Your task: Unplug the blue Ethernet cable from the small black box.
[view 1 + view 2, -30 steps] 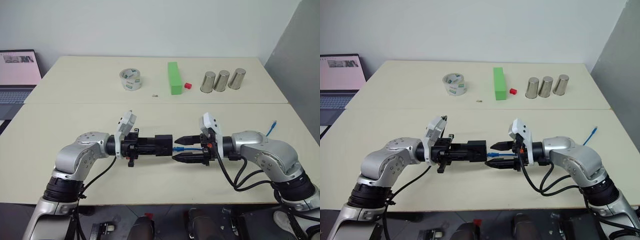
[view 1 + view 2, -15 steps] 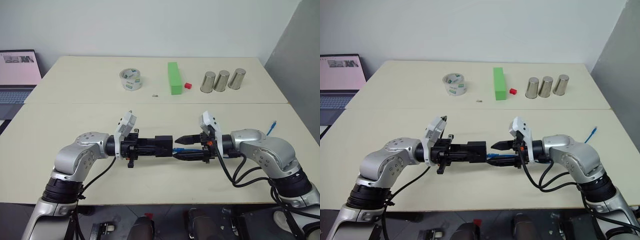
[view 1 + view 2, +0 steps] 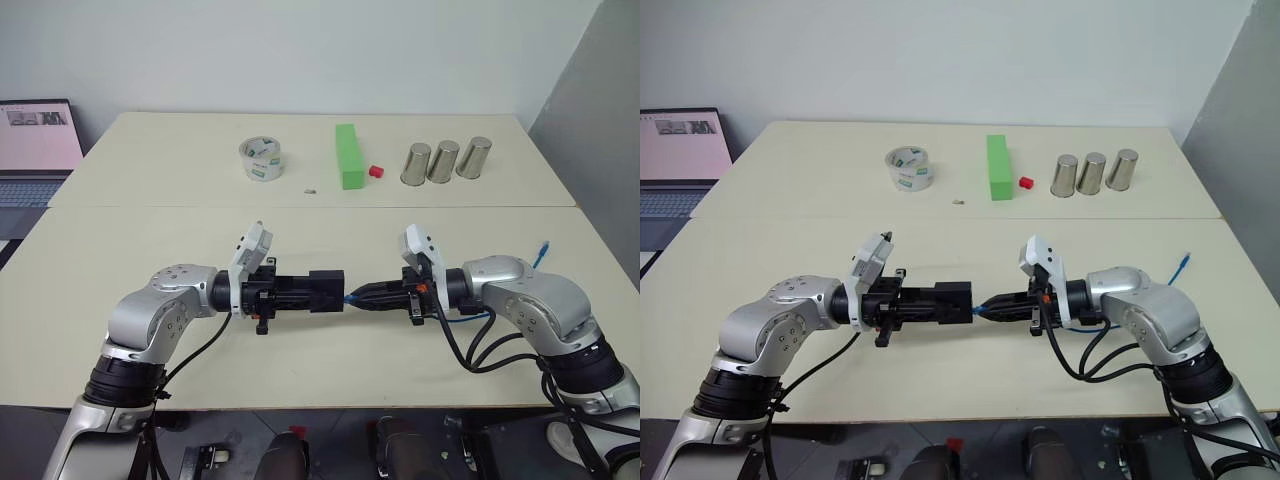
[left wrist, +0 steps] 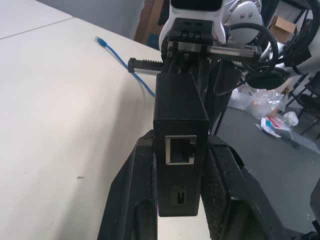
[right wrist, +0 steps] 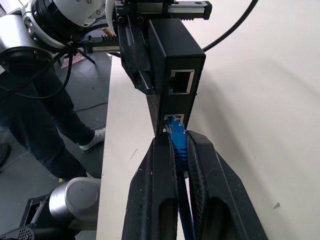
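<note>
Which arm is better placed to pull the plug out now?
The right: its gripper is shut on the blue Ethernet cable at the plug, while the left gripper holds the small black box.

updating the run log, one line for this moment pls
left end effector: shut on small black box | right end effector: shut on blue Ethernet cable plug | plug: seated

Lighting: bright, even, diffuse; soft shadows under both arms on the cream table (image 3: 300,370); metal cups (image 3: 443,160) at 1 o'clock carry mild highlights; head views sharp; wrist views crisp on the small black box (image 4: 178,125), background beyond soft; no strong glare.
</note>
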Available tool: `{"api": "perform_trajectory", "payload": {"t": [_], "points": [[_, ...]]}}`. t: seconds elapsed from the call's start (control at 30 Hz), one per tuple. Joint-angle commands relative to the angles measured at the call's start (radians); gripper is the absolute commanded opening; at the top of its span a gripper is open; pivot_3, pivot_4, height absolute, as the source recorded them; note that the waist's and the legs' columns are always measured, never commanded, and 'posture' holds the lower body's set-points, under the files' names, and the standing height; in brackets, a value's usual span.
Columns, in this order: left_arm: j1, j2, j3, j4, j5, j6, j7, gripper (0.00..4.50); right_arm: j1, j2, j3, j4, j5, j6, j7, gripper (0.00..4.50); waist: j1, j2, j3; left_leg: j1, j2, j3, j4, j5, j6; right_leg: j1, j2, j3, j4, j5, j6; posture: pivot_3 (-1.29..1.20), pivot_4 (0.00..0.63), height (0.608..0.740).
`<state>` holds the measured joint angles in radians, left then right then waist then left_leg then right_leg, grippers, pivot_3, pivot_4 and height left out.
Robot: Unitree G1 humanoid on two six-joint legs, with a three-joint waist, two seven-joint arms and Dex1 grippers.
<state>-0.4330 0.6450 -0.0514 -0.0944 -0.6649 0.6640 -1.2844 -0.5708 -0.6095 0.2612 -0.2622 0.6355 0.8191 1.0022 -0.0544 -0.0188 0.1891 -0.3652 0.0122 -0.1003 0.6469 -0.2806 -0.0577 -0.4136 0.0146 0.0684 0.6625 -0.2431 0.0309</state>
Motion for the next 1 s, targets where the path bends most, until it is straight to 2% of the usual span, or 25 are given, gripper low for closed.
{"api": "perform_trajectory", "payload": {"t": [0.03, 0.23, 0.5, 0.83, 0.9, 0.93, 1.0], "points": [[-0.007, -0.002, 0.001, -0.051, -0.024, -0.014, -0.027, 0.77, -0.041, 0.008, 0.006, -0.009, -0.019, -0.013, 0.020, 0.01, 0.000, 0.000, 0.000, 0.000, 0.000, 0.000, 0.000, 0.000, 0.000, 0.000, 0.000, 0.000, 0.000, 0.000, 0.000, 0.00, 0.150, 0.740], [0.004, 0.006, -0.009, -0.060, -0.013, -0.016, -0.036, 0.77, -0.052, -0.001, 0.011, 0.001, -0.037, -0.013, 0.060, 0.01, 0.000, 0.000, 0.000, 0.000, 0.000, 0.000, 0.000, 0.000, 0.000, 0.000, 0.000, 0.000, 0.000, 0.000, 0.000, 0.00, 0.150, 0.740], [0.005, 0.042, 0.005, -0.027, 0.014, -0.042, -0.044, 0.77, -0.040, -0.071, -0.002, 0.030, -0.069, -0.030, 0.127, 0.01, 0.000, 0.000, 0.000, 0.000, 0.000, 0.000, 0.000, 0.000, 0.000, 0.000, 0.000, 0.000, 0.000, 0.000, 0.000, 0.00, 0.150, 0.740], [0.004, 0.042, -0.002, -0.035, 0.011, -0.044, -0.029, 0.77, -0.030, -0.064, -0.029, -0.006, -0.037, -0.013, 0.100, 0.01, 0.000, 0.000, 0.000, 0.000, 0.000, 0.000, 0.000, 0.000, 0.000, 0.000, 0.000, 0.000, 0.000, 0.000, 0.000, 0.00, 0.150, 0.740], [0.007, 0.037, -0.009, -0.042, 0.010, -0.043, -0.027, 0.77, -0.029, -0.063, -0.031, -0.025, -0.017, 0.002, 0.102, 0.72, 0.000, 0.000, 0.000, 0.000, 0.000, 0.000, 0.000, 0.000, 0.000, 0.000, 0.000, 0.000, 0.000, 0.000, 0.000, 0.00, 0.150, 0.740], [0.006, 0.034, -0.013, -0.043, 0.010, -0.043, -0.027, 0.77, -0.028, -0.064, -0.030, -0.034, -0.009, 0.008, 0.106, 0.86, 0.000, 0.000, 0.000, 0.000, 0.000, 0.000, 0.000, 0.000, 0.000, 0.000, 0.000, 0.000, 0.000, 0.000, 0.000, 0.00, 0.150, 0.740], [0.004, 0.032, -0.020, -0.045, 0.008, -0.043, -0.026, 0.77, -0.027, -0.061, -0.033, -0.046, 0.007, 0.027, 0.105, 1.45, 0.000, 0.000, 0.000, 0.000, 0.000, 0.000, 0.000, 0.000, 0.000, 0.000, 0.000, 0.000, 0.000, 0.000, 0.000, 0.00, 0.150, 0.740]]}}
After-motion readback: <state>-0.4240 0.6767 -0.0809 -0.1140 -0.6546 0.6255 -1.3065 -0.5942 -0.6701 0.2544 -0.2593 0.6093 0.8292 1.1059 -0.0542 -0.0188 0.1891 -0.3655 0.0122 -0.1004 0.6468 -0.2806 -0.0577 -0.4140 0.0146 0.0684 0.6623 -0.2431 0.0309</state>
